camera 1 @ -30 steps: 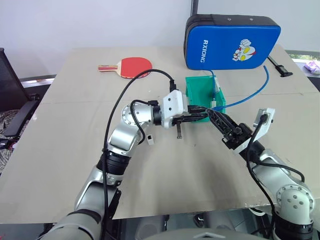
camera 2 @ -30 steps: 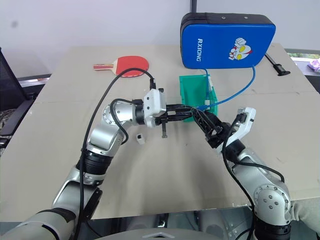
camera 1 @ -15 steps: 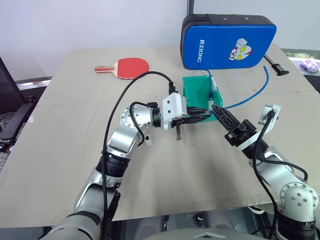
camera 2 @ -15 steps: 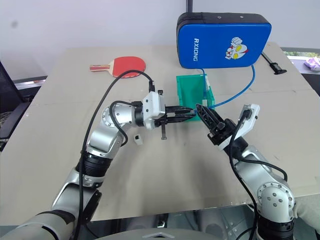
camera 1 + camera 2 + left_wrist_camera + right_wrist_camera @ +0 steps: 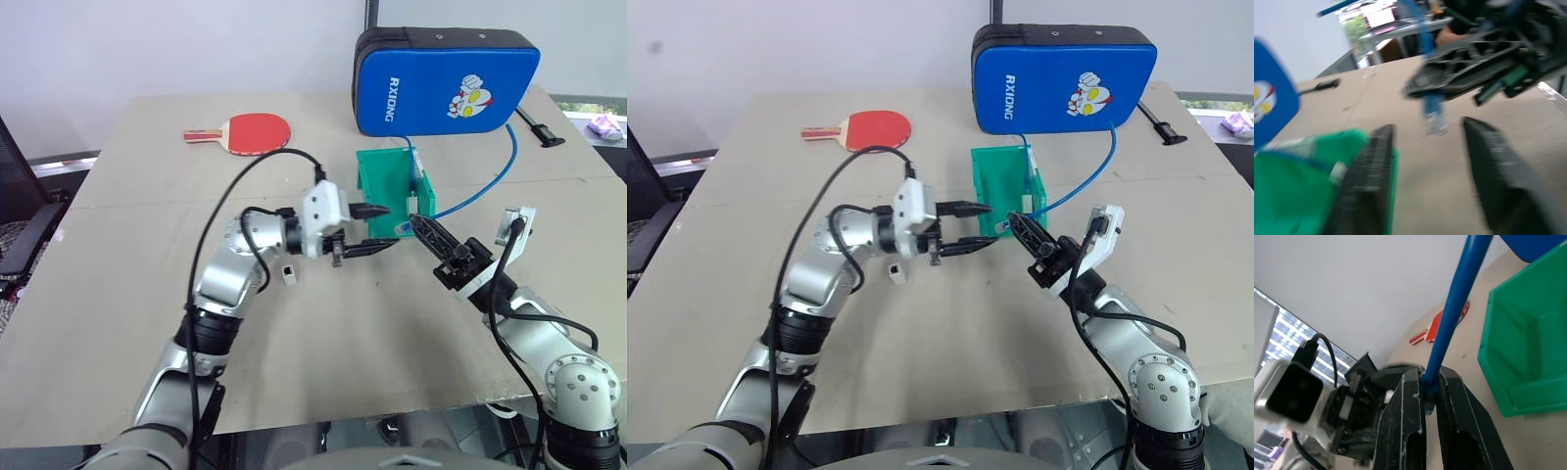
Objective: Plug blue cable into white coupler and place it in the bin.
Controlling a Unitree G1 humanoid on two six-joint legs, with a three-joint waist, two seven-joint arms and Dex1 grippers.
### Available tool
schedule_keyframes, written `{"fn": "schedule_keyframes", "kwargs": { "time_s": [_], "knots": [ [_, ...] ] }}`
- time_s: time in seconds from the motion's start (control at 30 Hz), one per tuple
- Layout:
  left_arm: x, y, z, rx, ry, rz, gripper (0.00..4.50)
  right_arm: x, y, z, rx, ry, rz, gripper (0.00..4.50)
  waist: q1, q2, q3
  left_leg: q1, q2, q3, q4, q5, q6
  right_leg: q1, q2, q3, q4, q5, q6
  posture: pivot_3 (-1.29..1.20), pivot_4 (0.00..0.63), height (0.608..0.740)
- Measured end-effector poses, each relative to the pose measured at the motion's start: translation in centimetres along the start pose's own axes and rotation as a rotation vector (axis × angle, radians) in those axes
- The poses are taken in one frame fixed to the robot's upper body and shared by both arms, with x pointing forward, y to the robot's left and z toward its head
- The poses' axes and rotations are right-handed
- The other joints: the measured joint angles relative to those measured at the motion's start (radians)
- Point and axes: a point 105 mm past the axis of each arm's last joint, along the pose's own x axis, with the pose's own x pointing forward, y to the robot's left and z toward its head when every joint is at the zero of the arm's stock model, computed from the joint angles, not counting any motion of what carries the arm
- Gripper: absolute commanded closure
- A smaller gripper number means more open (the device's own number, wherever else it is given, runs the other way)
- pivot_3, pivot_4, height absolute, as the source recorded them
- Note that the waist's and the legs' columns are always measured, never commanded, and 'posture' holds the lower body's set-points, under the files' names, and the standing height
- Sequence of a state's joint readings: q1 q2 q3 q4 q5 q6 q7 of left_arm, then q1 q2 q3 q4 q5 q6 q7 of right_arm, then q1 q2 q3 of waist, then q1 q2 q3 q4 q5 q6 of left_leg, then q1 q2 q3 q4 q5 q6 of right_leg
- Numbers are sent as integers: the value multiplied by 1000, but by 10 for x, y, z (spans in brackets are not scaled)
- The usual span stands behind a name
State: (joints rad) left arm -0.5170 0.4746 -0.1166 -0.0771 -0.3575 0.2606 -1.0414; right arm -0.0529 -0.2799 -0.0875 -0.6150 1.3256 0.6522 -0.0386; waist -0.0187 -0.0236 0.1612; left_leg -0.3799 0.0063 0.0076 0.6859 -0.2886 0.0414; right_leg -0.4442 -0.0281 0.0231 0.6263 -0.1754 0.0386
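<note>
The blue cable (image 5: pixel 495 181) runs from behind the blue pad down past the green bin (image 5: pixel 384 178) to my right gripper (image 5: pixel 415 226), which is shut on it near its end. In the left wrist view the cable's clear plug (image 5: pixel 1434 120) hangs below the right gripper's tips. My left gripper (image 5: pixel 390 225) points right at that plug, open, with nothing between its fingers (image 5: pixel 1365 191), just in front of the bin's low lip. The white coupler (image 5: pixel 288 273) lies on the table beside my left forearm, apart from both grippers.
A big blue pad (image 5: pixel 446 78) stands at the back of the table behind the bin. A red paddle (image 5: pixel 257 130) lies at the back left. A black strap (image 5: pixel 542 128) lies at the back right. Bare tabletop (image 5: pixel 362 333) stretches toward the front edge.
My right gripper has shut on the blue cable's end. My left gripper has opened and drawn back a little to the left, away from the cable.
</note>
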Motion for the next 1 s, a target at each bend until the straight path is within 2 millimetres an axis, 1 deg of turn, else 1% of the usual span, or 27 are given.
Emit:
{"fn": "schedule_keyframes", "kwargs": {
  "time_s": [0.03, 0.13, 0.17, 0.2, 0.23, 0.33, 0.43, 0.53, 0.67, 0.8, 0.87, 0.9, 1.0],
  "knots": [
    [-10, 3, -4, -38, 16, 31, 613, 0, -1, -1, -5, 5, -2, 4500, 0, 0, 0, 0, 0, 0, 0, 0, 0, 0, 0, 0, 0, 0, 0, 0, 150, 740],
    [-57, 15, -21, -159, 101, 159, 613, -1, -8, -4, -22, 23, -16, 4500, 0, 0, 0, 0, 1, 0, -1, 0, 0, -1, 1, -1, 0, 0, 0, 0, 150, 740],
    [-66, 16, -24, -169, 122, 180, 613, -1, -9, -5, -22, 26, -21, 4500, 1, 0, 0, 0, 1, 0, -1, 0, 0, -1, 1, -1, 0, 0, 0, 0, 150, 740],
    [-76, 15, -28, -180, 141, 195, 613, -1, -11, -6, -22, 30, -23, 4500, 0, 0, 0, 0, 1, 0, -1, 0, 0, -2, 1, -1, 0, 0, 0, 0, 150, 740],
    [-93, 11, -37, -208, 183, 221, 613, 0, -13, -7, -24, 35, -27, 4500, 1, 1, 0, 0, 1, 1, -2, 0, 0, -2, 0, 0, 0, 0, 0, 0, 150, 740],
    [-111, -2, -55, -263, 238, 233, 613, 1, -17, -9, -23, 40, -25, 4500, 8, 1, 0, -1, 1, 1, -2, 0, 0, -2, -2, -1, 0, -1, 0, 0, 150, 740],
    [-119, -15, -68, -302, 259, 237, 613, 4, -15, -11, -20, 47, -2, 4500, 11, 1, 0, -1, 0, 2, -1, 0, 0, -2, -4, 0, -1, -1, -2, 0, 150, 740],
    [-121, -23, -72, -309, 265, 221, 613, 4, -15, -12, -24, 51, 0, 4500, 9, 1, 0, -1, 0, 4, -1, 0, 0, -2, -5, 0, -1, -2, -4, 0, 150, 740],
    [-118, -28, -79, -254, 301, 195, 613, 4, -15, -12, -26, 53, 3, 4500, 8, 1, 0, 0, 0, 3, -2, 0, 0, -2, -4, 0, -1, -2, -4, 0, 150, 740],
    [-114, -27, -93, -212, 335, 176, 613, 4, -16, -13, -35, 60, -2, 4500, 8, 1, 0, 0, 0, 3, -2, 0, 0, -2, -3, 0, 0, -2, -5, 0, 150, 740],
    [-113, -26, -96, -198, 342, 169, 1110, 3, -16, -13, -37, 63, -3, 4500, 7, 1, 0, 0, 0, 4, -1, 0, 0, -2, -3, 0, 0, 0, -2, 0, 150, 740],
    [-112, -25, -99, -187, 344, 161, 1289, 3, -17, -13, -41, 65, -6, 4500, 7, 1, 0, 0, 0, 4, -1, 0, 0, -2, -3, 0, 0, 1, -2, 0, 150, 740],
    [-107, -22, -106, -176, 342, 144, 2612, 3, -17, -14, -51, 73, -9, 4500, 8, 0, 0, 0, 0, 4, -1, 0, 0, -2, -4, 0, 0, 1, -2, 0, 150, 740]
  ]
}}
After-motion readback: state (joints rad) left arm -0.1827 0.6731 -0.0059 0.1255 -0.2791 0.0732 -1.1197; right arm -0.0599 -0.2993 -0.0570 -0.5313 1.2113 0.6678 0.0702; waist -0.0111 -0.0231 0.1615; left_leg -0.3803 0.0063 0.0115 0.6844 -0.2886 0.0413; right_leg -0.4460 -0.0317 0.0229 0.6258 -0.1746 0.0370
